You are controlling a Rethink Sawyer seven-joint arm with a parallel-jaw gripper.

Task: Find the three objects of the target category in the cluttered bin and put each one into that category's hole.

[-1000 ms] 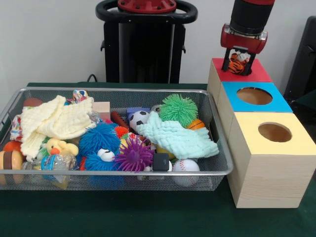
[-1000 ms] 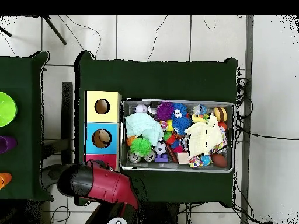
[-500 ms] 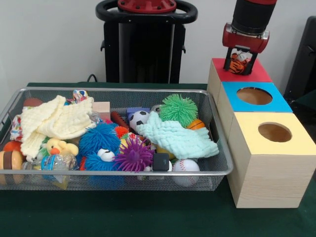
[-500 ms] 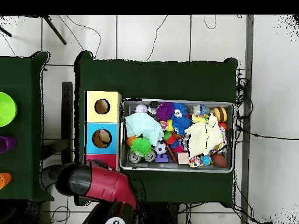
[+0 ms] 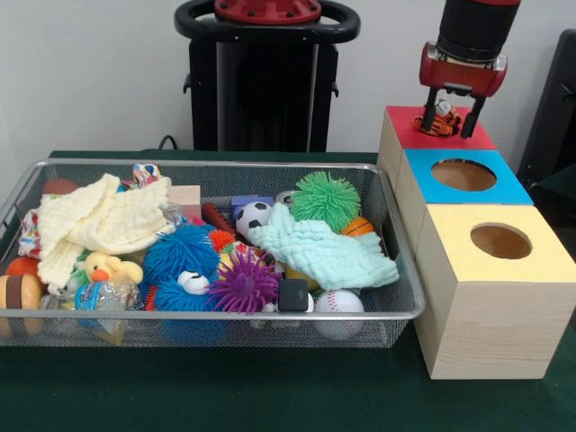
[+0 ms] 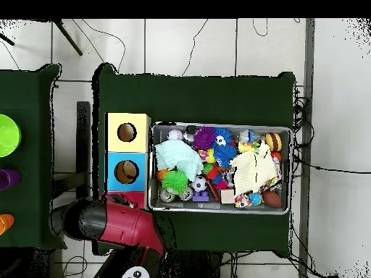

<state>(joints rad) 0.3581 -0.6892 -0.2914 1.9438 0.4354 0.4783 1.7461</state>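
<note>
A small orange striped tiger toy (image 5: pixel 437 119) sits on the red-topped box (image 5: pixel 468 139) at the far right. My gripper (image 5: pixel 450 112) hangs just over it, open, one finger on each side of the toy. From overhead, my red arm (image 6: pixel 116 226) covers the gripper and most of the red box (image 6: pixel 134 197). The wire bin (image 5: pixel 207 165) holds a heap of toys: a green spiky ball (image 5: pixel 325 200), a blue fuzzy ball (image 5: pixel 183 253), a purple spiky ball (image 5: pixel 244 282), a soccer ball (image 5: pixel 254 216), a baseball (image 5: pixel 339 302) and a yellow duck (image 5: pixel 104 267).
A blue-topped box (image 5: pixel 504 189) and a yellow-topped box (image 5: pixel 540 256), each with a round hole, stand in a row in front of the red one. A mint cloth (image 5: pixel 324 252) and a cream cloth (image 5: pixel 99 220) lie over the toys. Coloured cups (image 6: pixel 6 136) stand on a side table.
The gripper has shifted right and risen slightly over the red box. Its fingers have stayed open, and the tiger toy now rests lower, on the box top.
</note>
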